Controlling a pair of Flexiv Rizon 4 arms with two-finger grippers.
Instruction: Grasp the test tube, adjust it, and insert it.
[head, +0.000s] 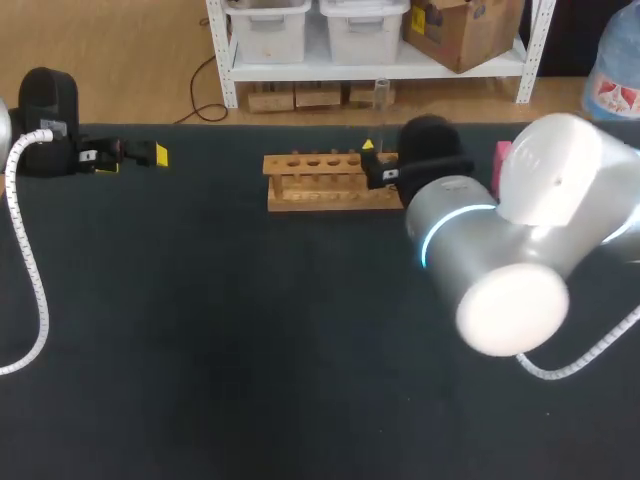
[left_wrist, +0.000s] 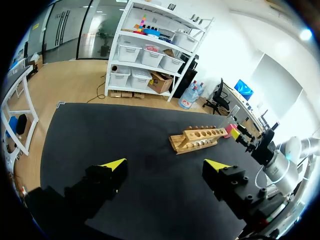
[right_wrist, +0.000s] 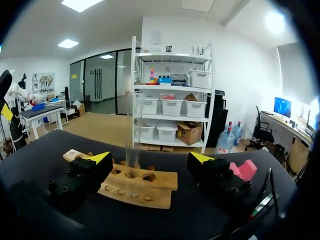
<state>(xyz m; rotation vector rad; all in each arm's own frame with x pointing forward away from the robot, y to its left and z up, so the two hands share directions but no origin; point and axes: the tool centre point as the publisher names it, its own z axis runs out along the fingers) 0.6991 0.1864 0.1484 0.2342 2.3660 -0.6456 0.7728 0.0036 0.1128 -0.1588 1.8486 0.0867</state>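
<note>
My right claw (right_wrist: 150, 159) is spread wide and grips nothing. The clear glass test tube (right_wrist: 130, 170) stands upright ahead of it, between the lines of its two fingers and touching neither. The tube is in a hole near one end of the pale wooden rack (right_wrist: 150, 187), though I cannot tell how deep it sits. My left claw (left_wrist: 165, 165) is open too, over the dark worktop (head: 250, 330) and well apart from the rack.

The risk, as I judge it, lies in the withdrawal. If my wrist swings sideways, a yellow tip could clip the tube and tilt or crack it, or shove the light rack along the cloth. A shallow seating would make tipping likelier.

I can read no writing on the tube or the rack.
</note>
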